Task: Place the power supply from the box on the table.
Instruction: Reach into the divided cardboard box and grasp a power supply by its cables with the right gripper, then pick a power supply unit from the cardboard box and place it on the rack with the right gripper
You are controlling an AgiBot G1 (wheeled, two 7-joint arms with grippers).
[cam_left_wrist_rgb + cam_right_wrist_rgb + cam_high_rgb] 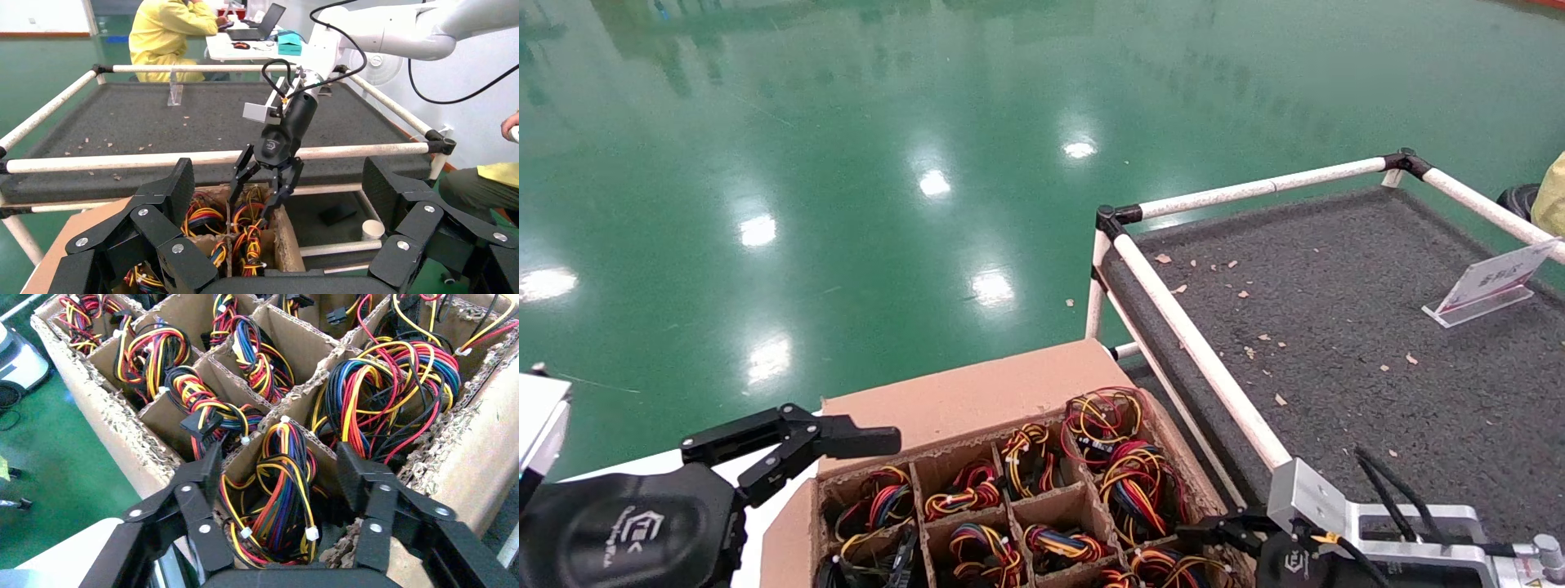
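The box is a brown carton with a grid of cells, each stuffed with coloured wire bundles. The metal bodies of the units are hidden down in the cells. My right gripper is open over the box's near right corner. Its fingers straddle one cell holding a power supply, of which only the red, yellow, blue and black wire loop shows. My left gripper hangs open at the box's left side, holding nothing. The table lies to the right of the box.
A white pipe rail runs between box and table. A clear sign stand and small cardboard scraps sit on the tabletop. Glossy green floor spreads beyond. A person in yellow sits past the table's far side.
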